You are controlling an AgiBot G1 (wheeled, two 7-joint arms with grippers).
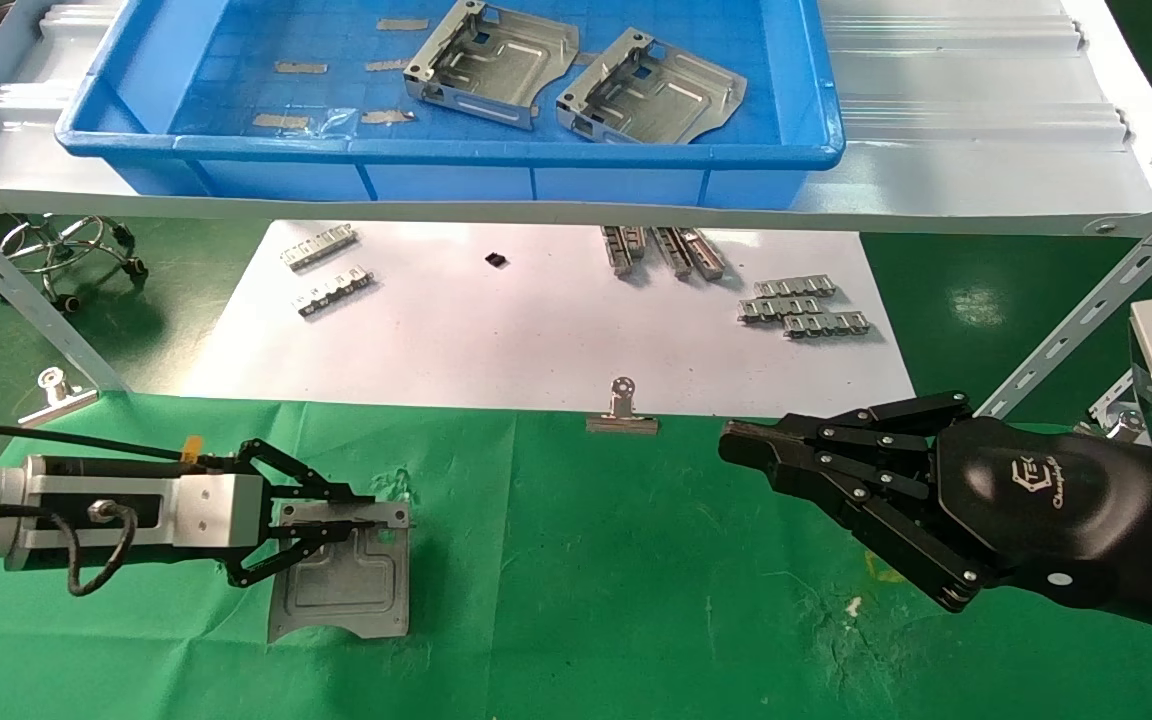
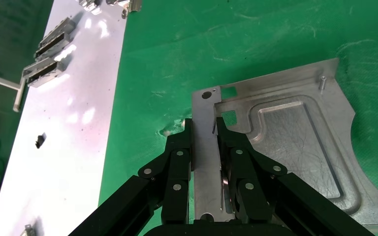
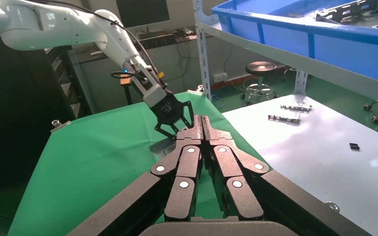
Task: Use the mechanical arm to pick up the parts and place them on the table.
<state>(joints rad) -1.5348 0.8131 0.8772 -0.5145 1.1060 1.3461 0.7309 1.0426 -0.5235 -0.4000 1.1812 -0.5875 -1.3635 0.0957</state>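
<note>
**Left hand pinching bracket flange on the bench, two brackets left in the bin**

Left hand (image 1: 321, 528) was low over the green-cloth bench (image 1: 586, 600), fingers (image 2: 179, 162) pinched on the folded upright edge of one sheet-metal bracket (image 1: 346, 585). Wrist view showed the flange clamped between both finger pads, and the plate's embossed face lying flat on the cloth. Gripping the thin flange made sense: it's a raised feature, and the flat plate gives nothing to grab from above. The bracket looked fully down, so my read is placement was done and release was the next step.

Right hand (image 1: 796, 455) hung above the bench on the right side, well apart from the bracket, fingers pressed together and holding nothing. Looked parked, clear of the left arm's path.

Two more brackets (image 1: 491, 60) (image 1: 651, 88) sat side by side in the blue bin (image 1: 456, 150) on the white shelf (image 1: 986, 110), both with flanges up, so the same grip should work. The white paper sheet (image 1: 536, 330) carried small toothed strips (image 1: 804, 305) and a binder clip (image 1: 622, 410) sat at its edge; neither is part of the job.

Risk: the flange may stick to the pads on opening and drag the plate.
</note>
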